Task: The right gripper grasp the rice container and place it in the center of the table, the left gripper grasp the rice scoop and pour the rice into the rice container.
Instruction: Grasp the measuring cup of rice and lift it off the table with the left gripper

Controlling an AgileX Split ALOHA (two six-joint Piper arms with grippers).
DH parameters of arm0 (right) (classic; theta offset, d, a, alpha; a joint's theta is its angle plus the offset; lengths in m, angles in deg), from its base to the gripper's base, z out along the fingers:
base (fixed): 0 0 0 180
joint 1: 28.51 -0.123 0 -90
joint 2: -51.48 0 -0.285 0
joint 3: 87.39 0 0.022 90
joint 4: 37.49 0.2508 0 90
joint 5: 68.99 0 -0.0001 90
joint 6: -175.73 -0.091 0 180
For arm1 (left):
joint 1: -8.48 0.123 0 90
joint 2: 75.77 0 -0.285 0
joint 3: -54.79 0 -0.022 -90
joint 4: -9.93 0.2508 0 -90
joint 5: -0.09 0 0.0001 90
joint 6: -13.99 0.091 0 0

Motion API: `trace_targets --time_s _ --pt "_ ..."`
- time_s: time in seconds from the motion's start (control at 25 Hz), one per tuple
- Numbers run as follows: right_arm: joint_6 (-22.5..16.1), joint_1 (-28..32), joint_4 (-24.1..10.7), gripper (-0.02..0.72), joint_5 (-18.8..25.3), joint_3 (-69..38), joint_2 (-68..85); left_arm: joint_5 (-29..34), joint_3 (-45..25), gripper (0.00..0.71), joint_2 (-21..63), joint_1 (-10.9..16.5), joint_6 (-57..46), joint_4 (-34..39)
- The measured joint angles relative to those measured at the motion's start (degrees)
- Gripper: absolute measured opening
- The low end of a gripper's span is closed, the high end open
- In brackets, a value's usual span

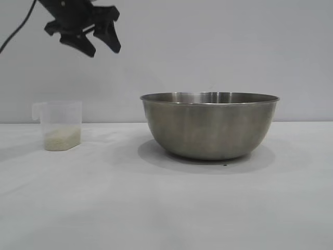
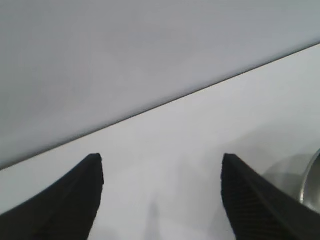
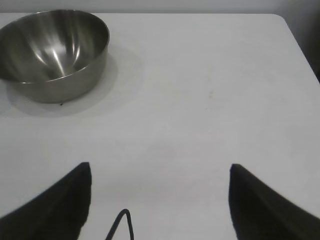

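Note:
The rice container (image 1: pixel 209 125), a big steel bowl, stands on the white table (image 1: pixel 156 208) slightly right of the middle. At the left stands the rice scoop (image 1: pixel 61 125), a translucent cup with rice (image 1: pixel 62 139) in its bottom. My left gripper (image 1: pixel 104 50) hangs high above the scoop, a little to its right, open and empty. In the left wrist view its gripper (image 2: pixel 162 160) frames bare table, with the bowl's rim (image 2: pixel 312 180) at the edge. My right gripper (image 3: pixel 160 170) is open and empty, well away from the bowl (image 3: pixel 52 50). It is out of the exterior view.
A plain grey wall (image 1: pixel 234 47) rises behind the table. In the right wrist view the table's corner (image 3: pixel 280 20) shows far from the bowl, and a thin black cable loop (image 3: pixel 122 220) lies between the fingers.

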State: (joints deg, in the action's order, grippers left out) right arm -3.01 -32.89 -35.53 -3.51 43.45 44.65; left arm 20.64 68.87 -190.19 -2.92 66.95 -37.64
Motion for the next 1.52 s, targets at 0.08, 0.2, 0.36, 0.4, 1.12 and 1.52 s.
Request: trace_targets --time_s 0.08,0.2,0.36,0.4,1.12,1.52 --pt "0.0 0.0 0.0 0.472 0.0 0.0 0.0 -0.8 -3.0 0.349 3.3 0.0 2.1 -2.1" --pt "0.0 0.0 0.0 0.472 0.0 0.0 0.0 -4.2 -11.2 0.349 8.2 0.0 8.6 -8.9" --pt "0.0 0.0 0.0 0.472 0.0 0.0 0.0 -7.6 -22.7 0.349 14.2 0.0 31.3 -29.5" --pt "0.0 0.0 0.0 0.472 0.0 0.0 0.0 -8.1 -24.6 0.349 15.3 0.0 40.4 -37.3" --pt "0.0 0.0 0.0 0.472 0.0 0.0 0.0 -5.7 -28.4 0.323 18.7 0.0 54.9 -53.4" --pt "-0.1 0.0 0.0 0.472 0.0 0.0 0.0 -3.2 -28.6 0.323 19.5 0.0 48.2 -53.4"
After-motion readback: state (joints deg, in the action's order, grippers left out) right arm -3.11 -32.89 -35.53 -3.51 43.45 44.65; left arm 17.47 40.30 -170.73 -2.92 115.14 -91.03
